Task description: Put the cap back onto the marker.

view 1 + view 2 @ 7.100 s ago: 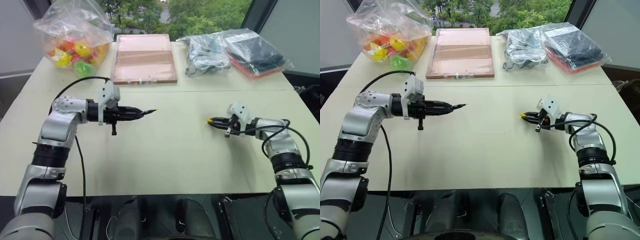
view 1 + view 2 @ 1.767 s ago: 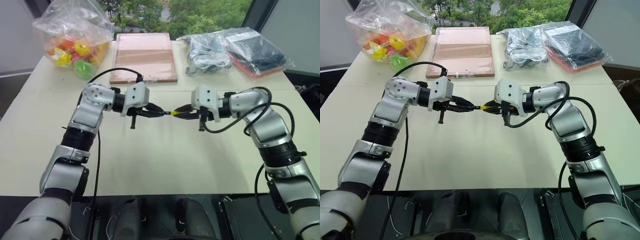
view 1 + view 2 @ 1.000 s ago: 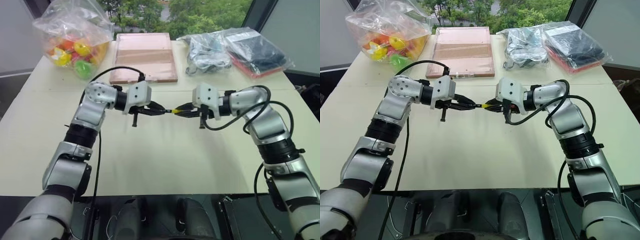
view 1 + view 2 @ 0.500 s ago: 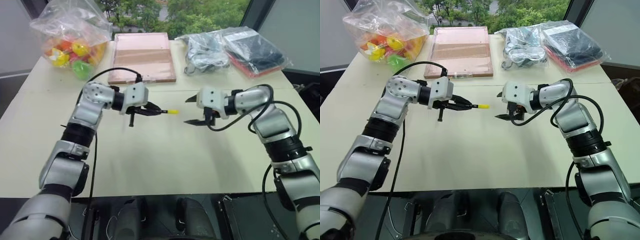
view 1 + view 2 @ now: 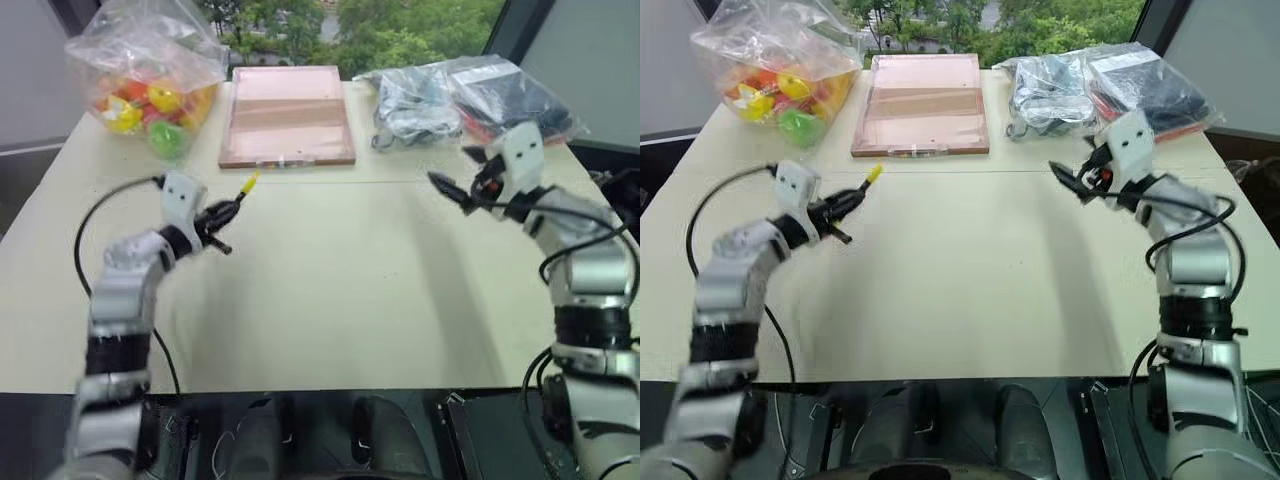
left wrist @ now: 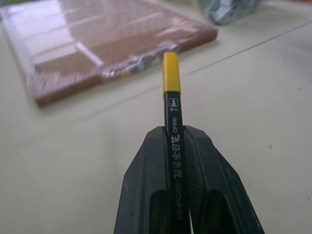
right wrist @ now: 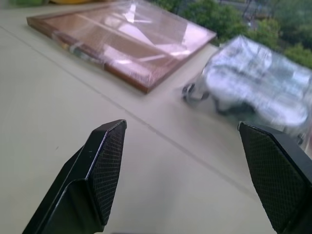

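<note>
Yellow cap point(image 6: 171, 72) sat on the light, stiff marker point(image 6: 174, 141), clamped mid-barrel by the left gripper point(image 6: 187, 146); the right gripper point(image 7: 190, 170) gaped empty.

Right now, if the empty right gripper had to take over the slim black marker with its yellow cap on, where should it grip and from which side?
Probably the bare black barrel just below the yellow cap of the marker, coming from the tip end. The left gripper clamps the rear; the right gripper is open wide.
</note>
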